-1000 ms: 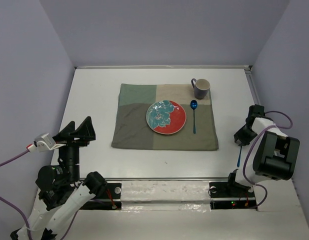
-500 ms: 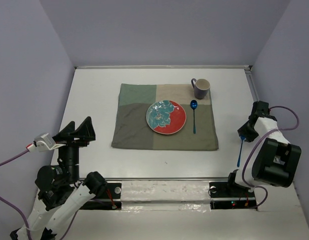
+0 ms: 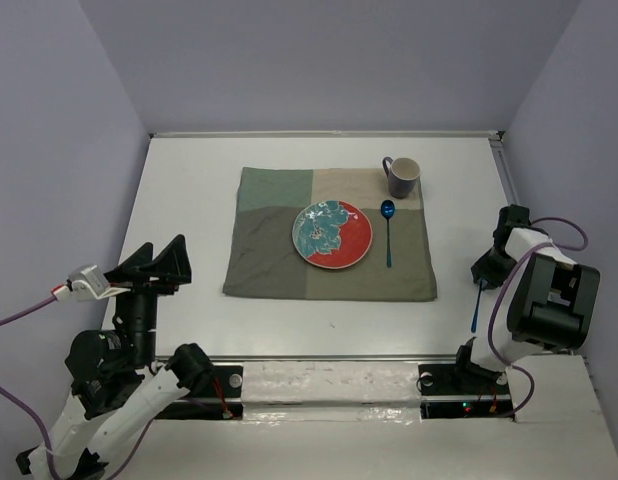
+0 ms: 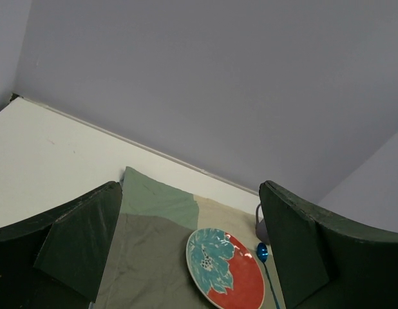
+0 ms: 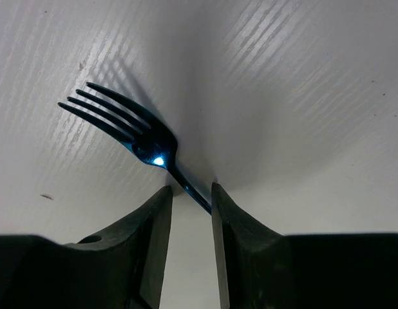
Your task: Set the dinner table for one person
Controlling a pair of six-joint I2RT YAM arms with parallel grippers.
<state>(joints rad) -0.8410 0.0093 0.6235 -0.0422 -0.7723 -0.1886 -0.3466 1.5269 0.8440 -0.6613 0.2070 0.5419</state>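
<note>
The white dinner table (image 3: 189, 200) carries an olive-green placemat (image 3: 269, 250). On the mat lie a red and teal plate (image 3: 332, 235), a blue spoon (image 3: 388, 230) to its right and a grey mug (image 3: 401, 177) at the far right corner. My right gripper (image 3: 486, 270) is low at the table's right edge, partly open around the neck of a blue fork (image 5: 141, 138). The tines point away from the fingers (image 5: 154, 232). In the top view the fork's handle (image 3: 475, 310) trails toward the near edge. My left gripper (image 3: 154, 262) is open, empty and raised at the near left.
Lavender walls border the table on three sides. A metal rail (image 3: 504, 180) runs along the right edge close to my right gripper. The plate (image 4: 225, 270) and the spoon (image 4: 262, 252) show between my left fingers in the left wrist view.
My right gripper shifted a little right and then back left near the right edge, and the fork's handle shifted with it. The left arm has barely moved.
</note>
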